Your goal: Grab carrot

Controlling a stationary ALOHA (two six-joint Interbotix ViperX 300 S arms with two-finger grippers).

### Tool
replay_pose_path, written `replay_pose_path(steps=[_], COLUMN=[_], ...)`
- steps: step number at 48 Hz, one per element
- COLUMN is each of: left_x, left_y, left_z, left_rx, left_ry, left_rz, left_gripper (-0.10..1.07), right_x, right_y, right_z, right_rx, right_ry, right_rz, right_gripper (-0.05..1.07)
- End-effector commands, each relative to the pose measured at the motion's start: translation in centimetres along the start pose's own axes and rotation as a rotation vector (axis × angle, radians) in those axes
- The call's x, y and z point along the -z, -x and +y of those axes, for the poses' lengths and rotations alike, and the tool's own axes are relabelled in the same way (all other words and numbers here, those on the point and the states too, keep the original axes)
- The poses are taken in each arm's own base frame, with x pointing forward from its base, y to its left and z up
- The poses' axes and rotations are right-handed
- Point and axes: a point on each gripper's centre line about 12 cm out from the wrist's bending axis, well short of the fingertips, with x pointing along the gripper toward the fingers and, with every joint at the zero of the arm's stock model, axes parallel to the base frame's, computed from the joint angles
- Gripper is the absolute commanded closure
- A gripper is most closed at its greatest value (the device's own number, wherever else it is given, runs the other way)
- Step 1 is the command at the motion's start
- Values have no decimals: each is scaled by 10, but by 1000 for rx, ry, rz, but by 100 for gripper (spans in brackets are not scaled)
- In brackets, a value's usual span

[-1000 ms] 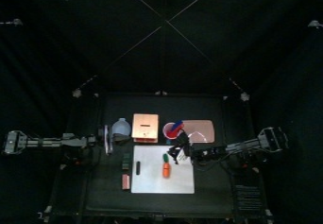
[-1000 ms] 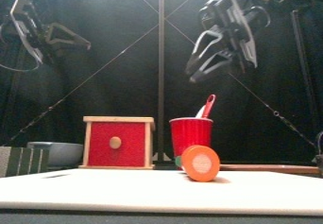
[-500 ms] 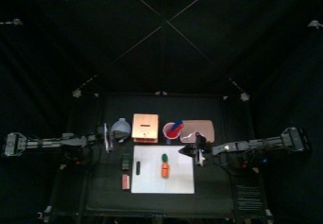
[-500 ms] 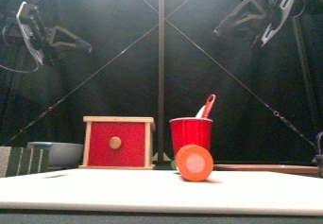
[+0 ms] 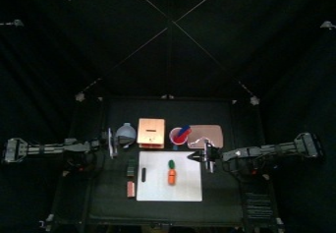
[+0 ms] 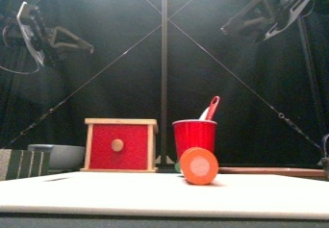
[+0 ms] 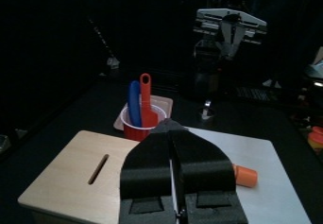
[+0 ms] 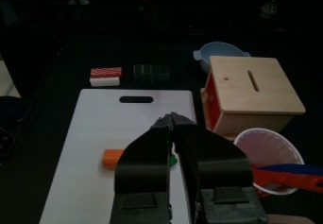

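Carrot, short smooth tapered orange plastic, lies on flat white board; right end effector pressed together, empty.

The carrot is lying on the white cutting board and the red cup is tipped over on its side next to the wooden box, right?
Not quite. The red cup stands upright, as the front view shows. The rest holds: the carrot lies on the white cutting board, and the cup is next to the wooden box.

left pincer: closed, empty | red cup | carrot beside
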Motion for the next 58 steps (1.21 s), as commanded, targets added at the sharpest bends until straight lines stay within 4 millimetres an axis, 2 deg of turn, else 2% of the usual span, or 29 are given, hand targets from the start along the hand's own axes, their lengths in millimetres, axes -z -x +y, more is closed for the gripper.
replay_pose_path(steps=[1, 11, 41, 42, 46, 51, 58], left_x=[-10, -12, -3, 10, 14, 12, 0], left_y=[-4, -4, -3, 0, 2, 1, -3], left_z=[0, -1, 0, 0, 0, 0, -3], left_rx=[-3, 2, 0, 0, 1, 2, 11], left_ry=[-2, -2, 2, 5, 10, 10, 4], left_rz=[-26, -35, -5, 35, 43, 37, 7], left_gripper=[96, 96, 96, 96, 96, 96, 96], right_x=[-6, -6, 1, 4, 14, 19, 16], right_y=[2, 2, 1, 0, -1, -5, -9], right_z=[-1, -1, -1, -1, -2, -4, -4], right_rx=[4, 4, 4, 4, 11, 20, 19], right_ry=[-9, -9, -27, -22, -32, -74, -97], right_rz=[-18, -19, 2, 10, 39, 59, 59], right_gripper=[65, 65, 65, 65, 65, 65, 65])
